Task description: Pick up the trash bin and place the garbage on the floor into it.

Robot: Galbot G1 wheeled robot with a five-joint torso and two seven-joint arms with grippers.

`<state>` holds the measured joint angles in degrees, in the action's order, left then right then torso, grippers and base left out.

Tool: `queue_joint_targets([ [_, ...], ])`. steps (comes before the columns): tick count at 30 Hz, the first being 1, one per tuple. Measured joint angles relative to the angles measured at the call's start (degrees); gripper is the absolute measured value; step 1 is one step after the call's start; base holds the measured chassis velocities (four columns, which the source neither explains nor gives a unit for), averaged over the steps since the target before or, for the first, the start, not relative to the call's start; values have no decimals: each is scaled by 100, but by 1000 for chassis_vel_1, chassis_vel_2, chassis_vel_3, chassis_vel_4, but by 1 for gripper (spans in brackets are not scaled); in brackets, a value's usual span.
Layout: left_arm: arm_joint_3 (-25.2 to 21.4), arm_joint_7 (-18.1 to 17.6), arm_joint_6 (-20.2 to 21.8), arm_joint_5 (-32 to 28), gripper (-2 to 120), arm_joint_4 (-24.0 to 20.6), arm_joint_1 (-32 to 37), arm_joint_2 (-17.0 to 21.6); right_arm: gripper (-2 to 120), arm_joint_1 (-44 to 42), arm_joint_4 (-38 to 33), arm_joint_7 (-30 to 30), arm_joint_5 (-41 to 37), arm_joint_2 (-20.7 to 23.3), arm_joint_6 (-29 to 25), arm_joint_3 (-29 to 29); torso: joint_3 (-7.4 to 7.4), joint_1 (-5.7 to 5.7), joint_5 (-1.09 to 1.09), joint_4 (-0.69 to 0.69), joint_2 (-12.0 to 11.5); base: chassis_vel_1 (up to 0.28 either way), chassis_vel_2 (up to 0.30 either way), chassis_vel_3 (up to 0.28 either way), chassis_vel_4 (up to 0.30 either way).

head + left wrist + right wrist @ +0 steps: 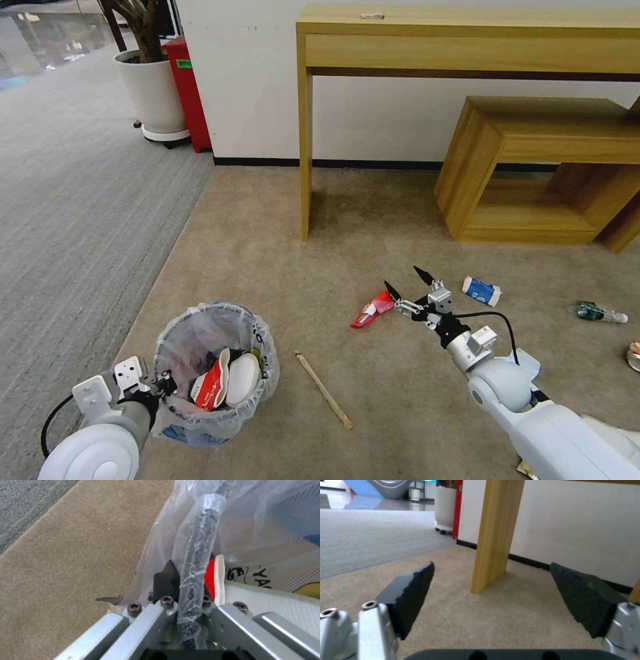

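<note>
The trash bin [212, 365], lined with a crinkled clear bag, is at the lower left on the beige floor [280, 267]. It holds a white slipper [243, 379] and a red cup [212, 387]. My left gripper [164, 385] is shut on its rim; in the left wrist view the gripper [188, 580] clamps the bag-wrapped black rim [200, 542]. My right gripper [400, 275] hangs open just right of a red plastic wrapper [372, 310], with nothing between its fingers [410, 597]. Other garbage lies on the carpet: a stick [324, 390], a blue-white cup [481, 291], a small bottle [600, 312] and a can [633, 357].
A wooden desk [467, 40] stands against the wall; its leg [305, 153] [496, 535] comes down ahead of the right gripper. A low wooden shelf [540, 173] sits at the right. A white plant pot [155, 93] and a red box [188, 93] stand beside the grey ribbed carpet [73, 200] on the left.
</note>
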<state>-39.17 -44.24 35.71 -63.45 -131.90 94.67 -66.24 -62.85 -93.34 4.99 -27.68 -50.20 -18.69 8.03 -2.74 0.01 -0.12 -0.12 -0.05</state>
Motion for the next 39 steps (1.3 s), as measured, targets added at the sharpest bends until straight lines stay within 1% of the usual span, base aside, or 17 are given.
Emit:
queue_joint_targets([
  [2,-10,1,0,1,0,-4,7,5,95,11,-18,-7,19,38,5,-28,1,0,0,0,0,0,0,0,0],
  [3,-13,1,0,1,0,-4,8,7,98,20,-26,-3,30,60,14,-46,1,0,0,0,0,0,0,0,0],
  [6,-14,2,-1,2,0,-4,5,9,100,45,-62,64,12,119,83,-105,1,0,0,0,0,0,0,0,0],
  [12,-11,2,-3,2,0,18,-47,8,100,2,-185,474,-299,268,279,-240,1,0,0,0,0,0,0,0,0],
  [16,-2,-4,-3,1,0,48,-84,10,100,-81,-293,593,-513,392,436,-310,1,0,0,0,0,0,0,0,0],
  [26,35,-15,-3,5,0,154,-155,1,100,-342,-623,587,-695,693,600,-583,1,0,0,0,0,0,0,0,0],
  [28,38,-19,-3,5,0,201,-184,14,100,-459,-764,565,-740,885,798,-655,0,0,0,0,0,0,0,0,0],
  [29,38,-19,-3,5,0,201,-184,14,100,-459,-764,565,-740,885,798,-655,0,0,0,0,0,0,0,0,0],
  [32,51,-21,-3,5,0,266,-229,19,100,-610,-945,530,-859,1123,1043,-703,0,0,0,0,0,0,0,0,0],
  [39,84,-22,-3,20,0,386,-293,-7,100,-868,-1121,314,-1006,1320,1284,-837,0,0,0,0,0,0,0,0,0],
])
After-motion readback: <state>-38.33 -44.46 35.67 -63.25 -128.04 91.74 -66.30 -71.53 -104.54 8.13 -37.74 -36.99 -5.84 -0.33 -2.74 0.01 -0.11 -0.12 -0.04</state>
